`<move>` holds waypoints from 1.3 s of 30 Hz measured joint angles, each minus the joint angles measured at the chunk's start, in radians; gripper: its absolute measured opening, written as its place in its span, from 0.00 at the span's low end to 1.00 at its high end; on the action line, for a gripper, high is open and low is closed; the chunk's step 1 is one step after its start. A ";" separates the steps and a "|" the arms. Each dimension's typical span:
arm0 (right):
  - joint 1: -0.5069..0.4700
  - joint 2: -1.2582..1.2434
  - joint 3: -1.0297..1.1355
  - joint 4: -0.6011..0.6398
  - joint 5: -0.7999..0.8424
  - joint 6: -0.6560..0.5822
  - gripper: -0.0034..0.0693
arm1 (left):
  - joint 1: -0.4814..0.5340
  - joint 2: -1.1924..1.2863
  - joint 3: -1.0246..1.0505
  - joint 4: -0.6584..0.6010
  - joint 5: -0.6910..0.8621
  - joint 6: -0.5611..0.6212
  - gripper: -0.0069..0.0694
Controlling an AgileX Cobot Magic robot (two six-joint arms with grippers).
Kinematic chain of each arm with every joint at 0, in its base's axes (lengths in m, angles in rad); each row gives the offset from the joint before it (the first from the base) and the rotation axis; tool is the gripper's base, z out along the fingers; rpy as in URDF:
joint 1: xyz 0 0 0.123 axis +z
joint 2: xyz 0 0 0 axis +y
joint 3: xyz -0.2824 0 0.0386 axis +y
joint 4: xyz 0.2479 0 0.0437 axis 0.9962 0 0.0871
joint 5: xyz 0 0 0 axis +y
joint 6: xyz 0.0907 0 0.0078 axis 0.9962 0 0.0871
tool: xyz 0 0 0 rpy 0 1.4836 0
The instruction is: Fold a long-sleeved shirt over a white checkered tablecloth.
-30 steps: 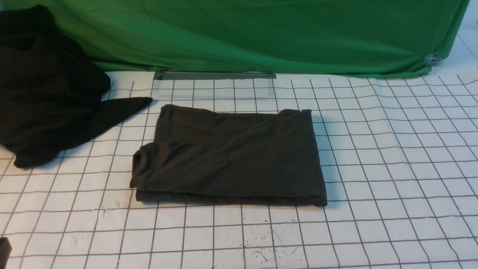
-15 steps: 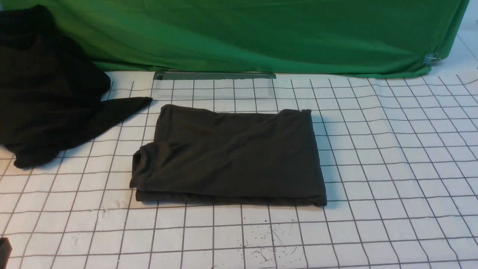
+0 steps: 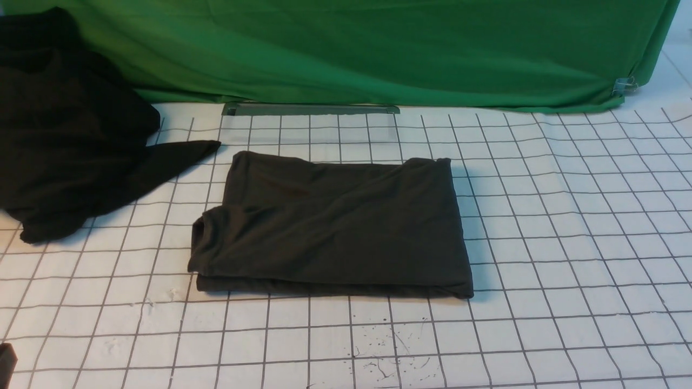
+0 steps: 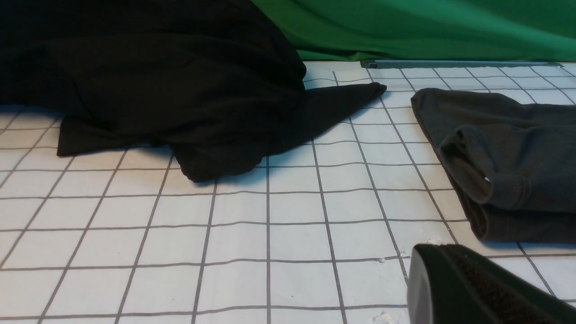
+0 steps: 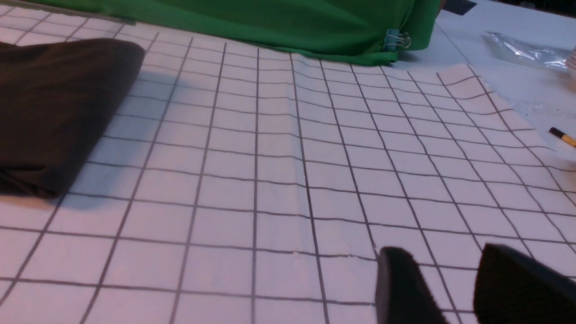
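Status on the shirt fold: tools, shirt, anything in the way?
Left tool shut, empty. Right tool parted, empty. Shirt folded flat on checkered tablecloth. Black heap lies apart from it.

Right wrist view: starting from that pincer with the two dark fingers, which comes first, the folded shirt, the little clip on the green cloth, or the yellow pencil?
From the right pincer, which hangs over the checkered tablecloth:
1. Yellow pencil, off the tablecloth's edge.
2. Folded shirt, lying on the tablecloth on the other side; too close to the pencil to rank surely.
3. Clip, at the green cloth's corner, clearly farthest.
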 joint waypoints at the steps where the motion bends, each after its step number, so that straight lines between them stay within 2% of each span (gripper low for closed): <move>1: 0.000 0.000 0.000 0.000 -0.001 0.000 0.38 | 0.000 0.000 0.000 0.000 0.000 0.000 0.09; 39: 0.000 0.000 0.000 0.000 -0.001 0.004 0.38 | 0.000 0.000 0.000 0.000 0.000 0.020 0.09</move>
